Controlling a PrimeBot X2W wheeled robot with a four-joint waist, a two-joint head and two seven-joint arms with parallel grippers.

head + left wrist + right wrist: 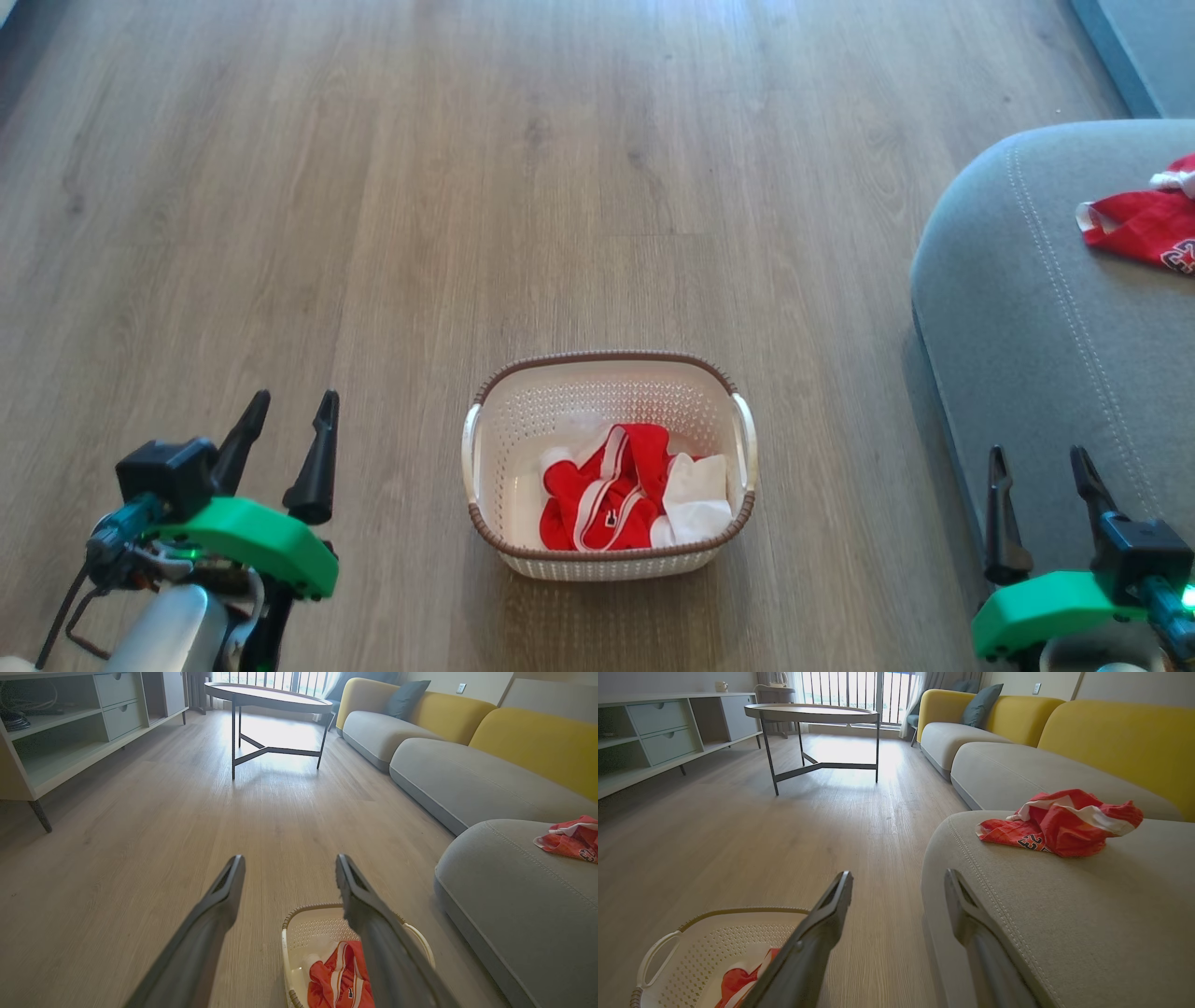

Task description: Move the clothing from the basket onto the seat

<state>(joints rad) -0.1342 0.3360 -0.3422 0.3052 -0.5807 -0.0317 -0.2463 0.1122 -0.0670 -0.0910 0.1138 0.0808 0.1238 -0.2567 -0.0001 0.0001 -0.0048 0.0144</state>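
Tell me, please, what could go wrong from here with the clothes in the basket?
The red garment and white cloth overlap in the basket; a pinch might lift one and drop the other on the floor. The right hand could snag the perforated wall and drag the basket. Clothing released near the seat edge might slide off.

One basket point(607, 357), two red garments point(607, 504), one white cloth point(700, 499)

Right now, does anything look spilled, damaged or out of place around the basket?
Nothing stands out. The basket stands upright on the floor, red and white clothing crumpled inside, none over the rim. One red garment lies bunched on the seat. The left gripper and the right gripper are open and empty.
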